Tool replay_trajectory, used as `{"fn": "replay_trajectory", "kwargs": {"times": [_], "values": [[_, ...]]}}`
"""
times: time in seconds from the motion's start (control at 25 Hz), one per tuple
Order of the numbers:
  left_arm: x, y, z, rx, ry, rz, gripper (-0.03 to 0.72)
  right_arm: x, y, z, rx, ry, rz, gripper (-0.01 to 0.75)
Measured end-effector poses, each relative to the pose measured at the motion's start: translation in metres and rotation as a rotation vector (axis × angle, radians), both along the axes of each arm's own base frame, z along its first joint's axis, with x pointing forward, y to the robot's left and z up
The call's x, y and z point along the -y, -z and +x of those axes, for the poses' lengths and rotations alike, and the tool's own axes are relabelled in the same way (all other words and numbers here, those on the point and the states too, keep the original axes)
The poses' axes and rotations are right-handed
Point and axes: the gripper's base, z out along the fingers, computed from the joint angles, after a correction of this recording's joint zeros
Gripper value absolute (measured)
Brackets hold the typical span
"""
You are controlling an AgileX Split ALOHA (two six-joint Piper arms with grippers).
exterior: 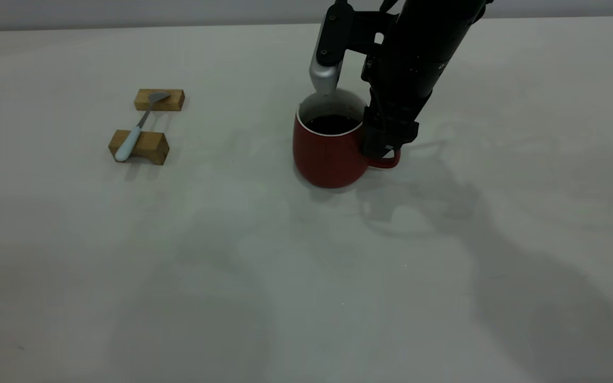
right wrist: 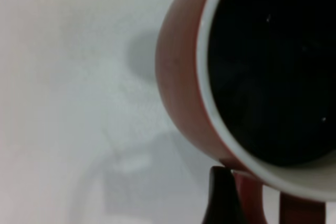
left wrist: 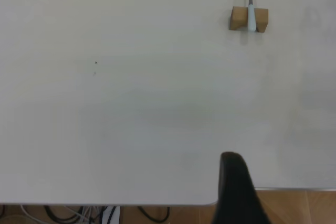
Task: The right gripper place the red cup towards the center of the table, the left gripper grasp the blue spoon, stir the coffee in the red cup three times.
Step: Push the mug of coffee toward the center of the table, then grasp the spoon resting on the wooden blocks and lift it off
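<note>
Exterior view: one red cup (exterior: 330, 154) of dark coffee (exterior: 333, 124) mid-bench (exterior: 285, 276), right end effector (exterior: 380, 151) by its handle. One blue spoon (exterior: 135, 132) bridging two wooden blocks (exterior: 140, 147), well apart to the left. Left end effector (left wrist: 239, 190) near the bench edge, only one finger seen, so state cannot be told.

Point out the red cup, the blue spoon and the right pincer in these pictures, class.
red cup (exterior: 328, 159): exterior view, on its red belly below the rim.
blue spoon (exterior: 128, 144): exterior view, on its pale blue handle.
right pincer (exterior: 383, 149): exterior view, at the black fingertips by the cup's handle.
</note>
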Motion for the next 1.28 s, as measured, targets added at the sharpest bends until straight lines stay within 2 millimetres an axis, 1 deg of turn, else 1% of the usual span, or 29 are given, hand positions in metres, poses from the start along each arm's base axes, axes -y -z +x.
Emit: {"fn": "replay_trajectory", "kwargs": {"times": [0.08,0.16,0.24,0.28,0.36,0.44,0.48,0.52,0.64,0.72,0.76,0.88,0.96,1.04,1.12,1.2,1.28], "values": [[0.0,0.0,0.0,0.0,0.0,0.0,0.533,0.004,0.0,0.0,-0.024,0.017,0.0,0.566],[0.0,0.0,0.0,0.0,0.0,0.0,0.533,0.011,-0.007,0.0,-0.064,0.04,0.002,0.57],[0.0,0.0,0.0,0.0,0.0,0.0,0.533,0.02,-0.023,0.003,-0.081,0.064,0.01,0.575],[0.0,0.0,0.0,0.0,0.0,0.0,0.533,0.026,-0.037,0.004,-0.086,0.087,0.02,0.576],[0.0,0.0,0.0,0.0,0.0,0.0,0.533,0.04,-0.07,0.006,-0.09,0.143,0.044,0.578],[0.0,0.0,0.0,0.0,0.0,0.0,0.533,0.057,-0.116,0.001,-0.1,0.222,0.079,0.578],[0.0,0.0,0.0,0.0,0.0,0.0,0.533,0.067,-0.141,-0.002,-0.095,0.262,0.098,0.578],[0.0,0.0,0.0,0.0,0.0,0.0,0.533,0.077,-0.161,-0.008,-0.116,0.311,0.113,0.578],[0.0,0.0,0.0,0.0,0.0,0.0,0.533,0.104,-0.226,-0.039,-0.163,0.448,0.148,0.578],[0.0,0.0,0.0,0.0,0.0,0.0,0.533,0.119,-0.257,-0.062,-0.206,0.53,0.149,0.578],[0.0,0.0,0.0,0.0,0.0,0.0,0.533,0.125,-0.273,-0.073,-0.193,0.558,0.156,0.578],[0.0,0.0,0.0,0.0,0.0,0.0,0.533,0.135,-0.308,-0.101,-0.119,0.617,0.188,0.579],[0.0,0.0,0.0,0.0,0.0,0.0,0.533,0.139,-0.323,-0.121,-0.078,0.628,0.211,0.584],[0.0,0.0,0.0,0.0,0.0,0.0,0.533,0.145,-0.336,-0.147,-0.034,0.641,0.226,0.589],[0.0,0.0,0.0,0.0,0.0,0.0,0.533,0.152,-0.341,-0.175,-0.004,0.675,0.235,0.591],[0.0,0.0,0.0,0.0,0.0,0.0,0.533,0.16,-0.345,-0.211,0.035,0.72,0.257,0.591],[0.0,0.0,0.0,0.0,0.0,0.0,0.533,0.167,-0.341,-0.247,0.057,0.773,0.295,0.591]]}}
